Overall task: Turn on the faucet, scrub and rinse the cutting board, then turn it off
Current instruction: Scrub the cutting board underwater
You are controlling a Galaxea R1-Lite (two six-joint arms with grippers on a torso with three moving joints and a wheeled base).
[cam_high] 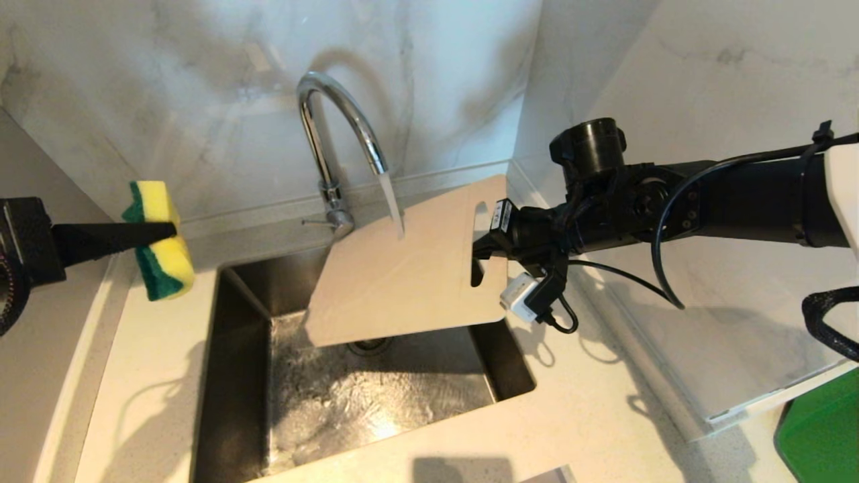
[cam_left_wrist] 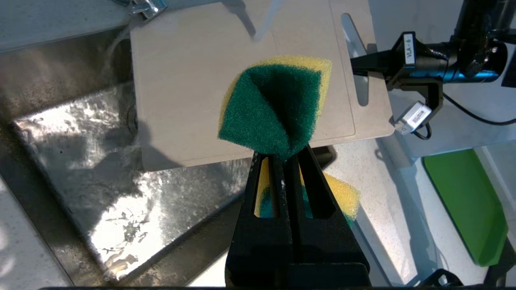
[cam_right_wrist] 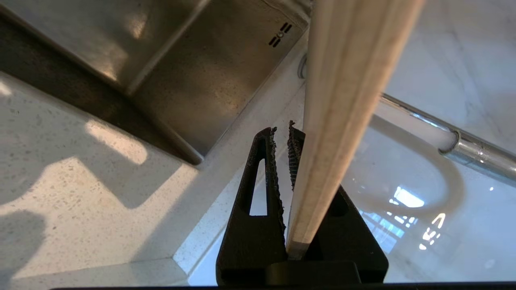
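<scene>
Left gripper, at near left, pinches the sponge; right gripper clamps the cutting board over the sink under the faucet stream; keep the board tilted, steady, draining.

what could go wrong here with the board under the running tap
The right gripper pinches the cutting board only at its handle edge, so the wet board, tilted over the sink, might slip or swing. Water from the faucet strikes the tilted face and could splash onto the counter. The left gripper holds the sponge aside.
</scene>
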